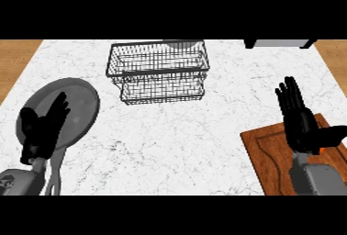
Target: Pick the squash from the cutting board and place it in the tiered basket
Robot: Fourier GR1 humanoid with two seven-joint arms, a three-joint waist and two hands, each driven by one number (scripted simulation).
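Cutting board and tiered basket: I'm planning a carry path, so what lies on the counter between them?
Head view: only bare marble counter lies between the cutting board and the tiered basket. The open right hand hovers over the board's edge.

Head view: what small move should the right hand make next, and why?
Probably lower the open right hand onto the brown wooden cutting board beneath it and curl its fingers there. Only a sliver of squash shows; the rest may lie hidden under that hand, and the black wire tiered basket stands apart, to the upper left.

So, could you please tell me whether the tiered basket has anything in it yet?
Empty: only bare wire mesh shows in both tiers of the tiered basket.
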